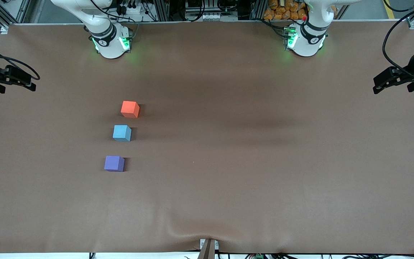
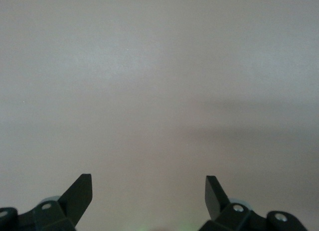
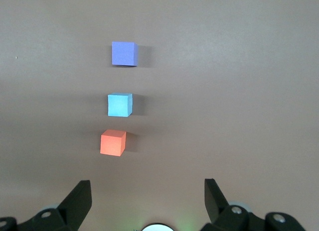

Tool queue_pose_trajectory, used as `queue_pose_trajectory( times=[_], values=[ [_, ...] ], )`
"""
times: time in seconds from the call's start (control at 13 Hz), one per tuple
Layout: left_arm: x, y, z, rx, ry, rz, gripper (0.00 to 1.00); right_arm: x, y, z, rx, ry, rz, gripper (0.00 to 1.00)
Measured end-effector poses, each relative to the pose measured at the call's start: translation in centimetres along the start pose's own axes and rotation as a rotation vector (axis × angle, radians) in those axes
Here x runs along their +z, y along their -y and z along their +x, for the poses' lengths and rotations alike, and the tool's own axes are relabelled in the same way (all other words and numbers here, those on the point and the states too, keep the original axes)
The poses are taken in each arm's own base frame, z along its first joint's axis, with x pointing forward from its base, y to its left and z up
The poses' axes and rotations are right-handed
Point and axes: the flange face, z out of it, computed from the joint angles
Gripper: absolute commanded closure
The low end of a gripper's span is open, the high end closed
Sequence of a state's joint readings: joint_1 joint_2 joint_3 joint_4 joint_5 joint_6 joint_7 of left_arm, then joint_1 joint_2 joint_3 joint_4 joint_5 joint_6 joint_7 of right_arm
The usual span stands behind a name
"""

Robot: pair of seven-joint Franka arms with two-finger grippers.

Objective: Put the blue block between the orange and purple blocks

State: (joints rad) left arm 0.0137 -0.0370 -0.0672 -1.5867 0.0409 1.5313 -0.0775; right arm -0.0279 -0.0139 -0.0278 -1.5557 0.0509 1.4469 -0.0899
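The blue block [image 1: 122, 133] is a light, flat sky blue, its shaded side a duller teal. The orange block [image 1: 130, 109] is a bright orange-red and the purple block [image 1: 114, 163] a violet-purple; none carries any pattern. The surface [image 1: 264, 172] is a plain matte brown with darker shadow bands. Each end effector's fingers [image 3: 79, 198] are black. The arm bases [image 1: 111, 43] are white with green lights.

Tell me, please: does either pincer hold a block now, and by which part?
Nothing is held. The left pincer and the right pincer are both open and empty; the blue block rests on the table.
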Motion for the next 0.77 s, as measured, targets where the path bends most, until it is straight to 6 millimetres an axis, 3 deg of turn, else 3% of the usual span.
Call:
queue_pose_trajectory(
  times=[0.77],
  values=[
    [-2.7, -1.2, -1.4, 0.02, -0.027, -0.025, 0.0, -0.4, 0.2, -0.1, -0.004, -0.005, -0.01, 0.0]
  ],
)
